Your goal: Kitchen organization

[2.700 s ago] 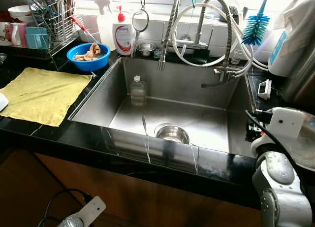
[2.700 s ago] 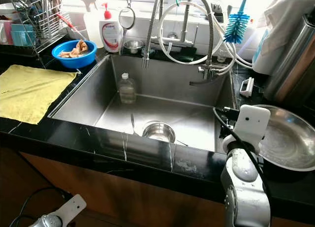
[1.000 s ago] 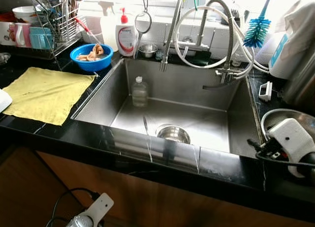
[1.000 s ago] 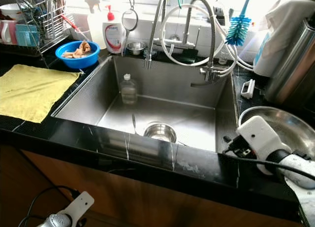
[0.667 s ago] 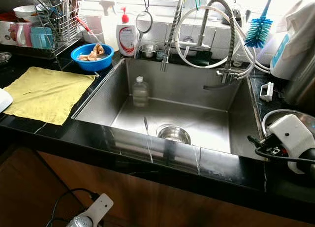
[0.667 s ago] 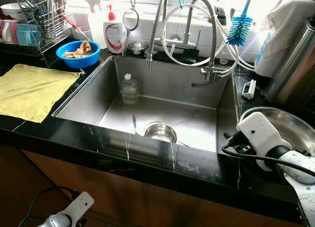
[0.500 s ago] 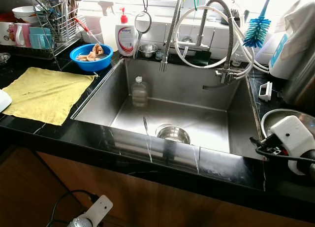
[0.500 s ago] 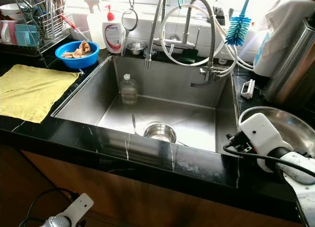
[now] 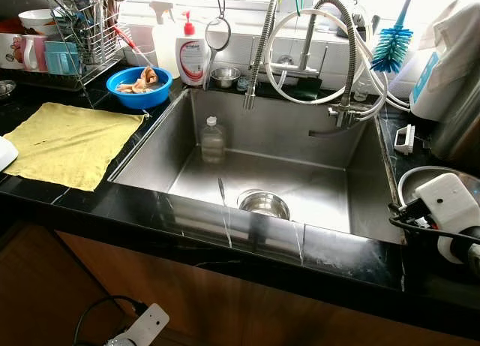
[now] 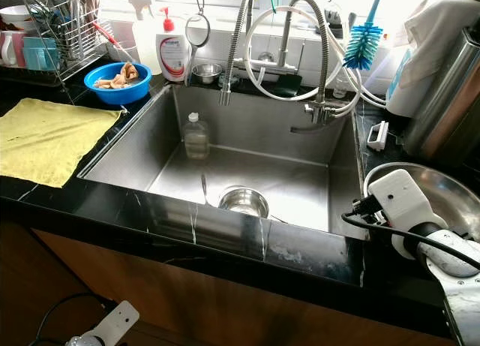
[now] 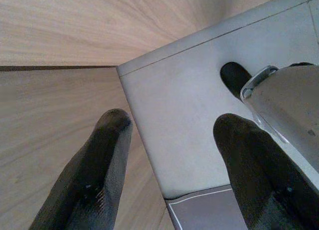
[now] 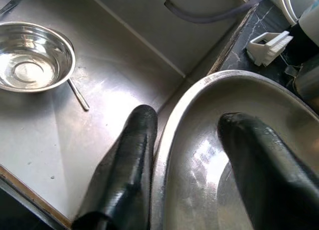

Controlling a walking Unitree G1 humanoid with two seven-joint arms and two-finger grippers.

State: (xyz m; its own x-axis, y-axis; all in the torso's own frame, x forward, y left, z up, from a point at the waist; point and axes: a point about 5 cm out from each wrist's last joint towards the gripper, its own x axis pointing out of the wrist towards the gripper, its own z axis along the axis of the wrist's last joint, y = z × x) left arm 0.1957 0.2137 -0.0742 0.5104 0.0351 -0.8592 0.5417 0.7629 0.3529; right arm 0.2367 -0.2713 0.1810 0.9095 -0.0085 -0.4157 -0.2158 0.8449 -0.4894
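Right gripper (image 12: 187, 155) sits at the counter's 3 o'clock edge, jaws wide and straddling the rim of the large steel basin (image 10: 442, 211): one finger outside over the sink (image 10: 307, 185), one inside the basin. Cannot tell if either finger touches the rim. Basin looks empty and rests on the black counter (image 10: 315, 260) right of the sink.

In the sink: small steel bowl (image 10: 243, 201) at 6 o'clock near the front wall, empty, with a thin utensil (image 12: 79, 94) lying just beside it; clear plastic bottle (image 10: 195, 136) upright at 10 o'clock against the back-left corner.

Spring faucet (image 10: 236, 46) and coiled hoses (image 10: 300, 53) hang over the back of the sink, at 12 o'clock. Blue bottle brush (image 10: 361, 42) at 1 o'clock. White scrub brush (image 10: 376, 133) on the counter just behind the basin.

At 10 o'clock: blue bowl (image 10: 116, 82) holding food scraps, soap pump bottle (image 10: 171, 53), dish rack (image 10: 64, 31) with utensils and mugs. Yellow cloth (image 10: 45, 139) flat at 9 o'clock.

Left gripper (image 11: 169, 165) hangs low by the wooden cabinet, jaws wide, holding nothing.
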